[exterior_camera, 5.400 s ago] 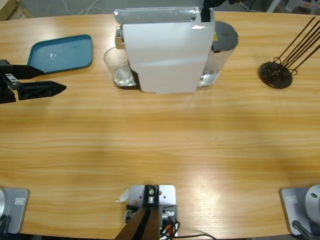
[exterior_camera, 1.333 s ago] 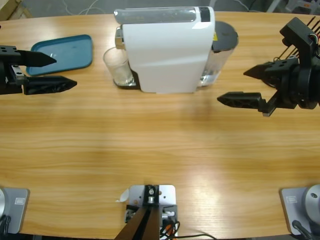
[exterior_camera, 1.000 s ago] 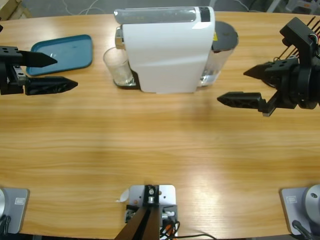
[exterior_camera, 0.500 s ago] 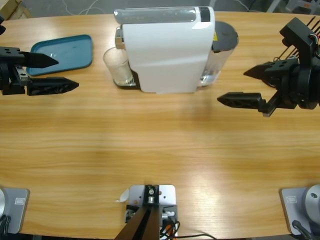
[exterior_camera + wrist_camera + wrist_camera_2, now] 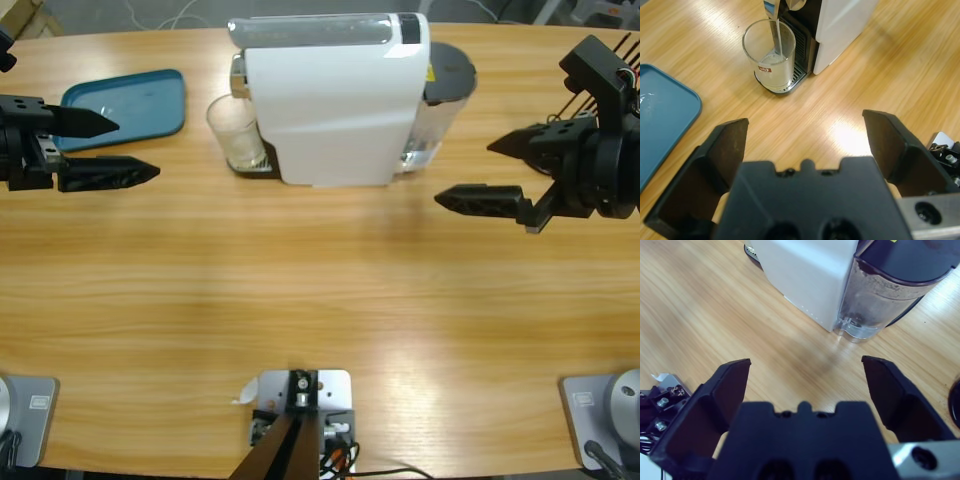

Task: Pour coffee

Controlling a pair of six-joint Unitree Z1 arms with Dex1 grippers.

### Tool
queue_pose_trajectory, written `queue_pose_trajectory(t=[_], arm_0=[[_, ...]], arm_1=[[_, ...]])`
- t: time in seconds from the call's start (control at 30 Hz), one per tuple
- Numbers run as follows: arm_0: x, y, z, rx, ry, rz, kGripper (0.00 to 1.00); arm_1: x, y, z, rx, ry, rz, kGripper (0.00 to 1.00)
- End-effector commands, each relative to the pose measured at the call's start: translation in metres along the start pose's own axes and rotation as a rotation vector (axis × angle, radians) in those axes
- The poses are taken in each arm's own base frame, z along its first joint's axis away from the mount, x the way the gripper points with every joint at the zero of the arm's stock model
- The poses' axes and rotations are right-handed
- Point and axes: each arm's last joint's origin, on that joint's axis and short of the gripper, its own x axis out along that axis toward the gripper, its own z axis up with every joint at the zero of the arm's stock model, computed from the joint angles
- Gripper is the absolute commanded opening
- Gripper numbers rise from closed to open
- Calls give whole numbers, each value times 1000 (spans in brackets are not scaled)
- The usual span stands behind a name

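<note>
A clear glass [image 5: 238, 135] [image 5: 771, 57] stands on the drip grille under the spout of the white coffee machine [image 5: 330, 100] [image 5: 840, 25] [image 5: 805, 270]. A thin stream runs from the spout into the glass. The coffee [image 5: 775, 69] is pale and fills about half the glass. My left gripper [image 5: 138, 148] [image 5: 805, 125] is open, level with the glass and well to its left, with nothing between the jaws. To the right of the machine, my right gripper [image 5: 463, 174] [image 5: 805, 365] is open and empty, and it faces the machine's water tank [image 5: 890, 290].
A teal tray [image 5: 125, 105] [image 5: 660, 130] lies at the back left, just beyond the left gripper. A black round stand with thin rods [image 5: 552, 148] sits at the back right behind the right arm. Bare wooden table fills the front half.
The left gripper has crept a little to the right, toward the glass. The right arm, absent from the side 5.4 s ago, has held still over the last second.
</note>
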Motion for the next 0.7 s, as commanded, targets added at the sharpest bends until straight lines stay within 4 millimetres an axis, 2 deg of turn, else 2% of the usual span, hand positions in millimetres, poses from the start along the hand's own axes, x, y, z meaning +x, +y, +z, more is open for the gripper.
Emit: queue_pose_trajectory(t=[0.03, 0.7], arm_0=[[13, 4, 1, 0, 32, -4, 1000], [12, 4, 1, 0, 30, -3, 1000]], arm_1=[[1, 0, -10, -18, 26, -13, 1000], [-1, 0, -11, -20, 19, -19, 1000]])
